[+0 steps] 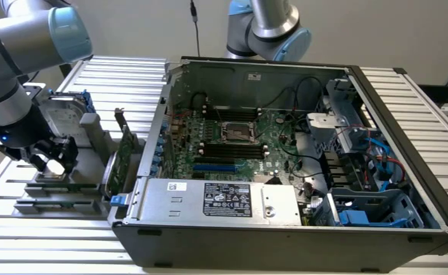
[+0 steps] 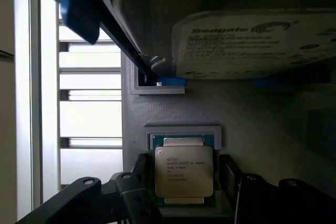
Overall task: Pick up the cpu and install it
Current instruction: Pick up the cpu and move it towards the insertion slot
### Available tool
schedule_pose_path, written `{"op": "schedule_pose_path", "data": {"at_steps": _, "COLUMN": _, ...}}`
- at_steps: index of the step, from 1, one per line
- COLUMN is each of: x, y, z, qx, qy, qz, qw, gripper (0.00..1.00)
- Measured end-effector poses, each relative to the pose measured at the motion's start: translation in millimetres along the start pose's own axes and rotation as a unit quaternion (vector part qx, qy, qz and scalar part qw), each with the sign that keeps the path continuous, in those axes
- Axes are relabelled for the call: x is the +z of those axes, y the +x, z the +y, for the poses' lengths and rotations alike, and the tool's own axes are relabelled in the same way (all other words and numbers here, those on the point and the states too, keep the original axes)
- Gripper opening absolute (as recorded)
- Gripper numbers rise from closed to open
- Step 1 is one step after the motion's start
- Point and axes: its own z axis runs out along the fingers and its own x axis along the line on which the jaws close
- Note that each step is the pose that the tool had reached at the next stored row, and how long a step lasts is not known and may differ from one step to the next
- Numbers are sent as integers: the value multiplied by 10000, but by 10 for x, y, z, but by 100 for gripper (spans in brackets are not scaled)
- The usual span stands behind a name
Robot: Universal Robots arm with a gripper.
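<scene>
The cpu, a small square chip with a dull silver top and printed text, lies flat in a recess of a grey holder. My gripper is open and straddles it, one black finger on each side with a small gap to the chip. In the exterior view the gripper hangs low over the grey fixture at the exterior view's left, outside the computer case. The dark square socket sits on the green motherboard inside the open case.
A silver hard drive with blue rails stands in the same fixture just beyond the cpu, also seen as the hard drive. A green card stands upright between fixture and case wall. A second arm stands behind the case.
</scene>
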Motion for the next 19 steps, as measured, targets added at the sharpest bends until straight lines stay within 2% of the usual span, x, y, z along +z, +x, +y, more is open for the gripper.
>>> {"op": "schedule_pose_path", "data": {"at_steps": 1, "x": 0, "y": 0, "z": 0, "qx": 0, "qy": 0, "qz": 3, "qw": 10000, "gripper": 64}}
{"op": "schedule_pose_path", "data": {"at_steps": 2, "x": 0, "y": 0, "z": 0, "qx": 0, "qy": 0, "qz": 4, "qw": 10000, "gripper": 57}}
{"op": "schedule_pose_path", "data": {"at_steps": 4, "x": 0, "y": 0, "z": 0, "qx": 0, "qy": 0, "qz": 7, "qw": 10000, "gripper": 55}}
{"op": "schedule_pose_path", "data": {"at_steps": 12, "x": -10, "y": -1, "z": 1, "qx": 1, "qy": -2, "qz": 22, "qw": 10000, "gripper": 55}}
{"op": "schedule_pose_path", "data": {"at_steps": 16, "x": -49, "y": 0, "z": 3, "qx": 1, "qy": -7, "qz": 26, "qw": 10000, "gripper": 55}}
{"op": "schedule_pose_path", "data": {"at_steps": 19, "x": -124, "y": 1, "z": 8, "qx": 1, "qy": -12, "qz": 28, "qw": 10000, "gripper": 55}}
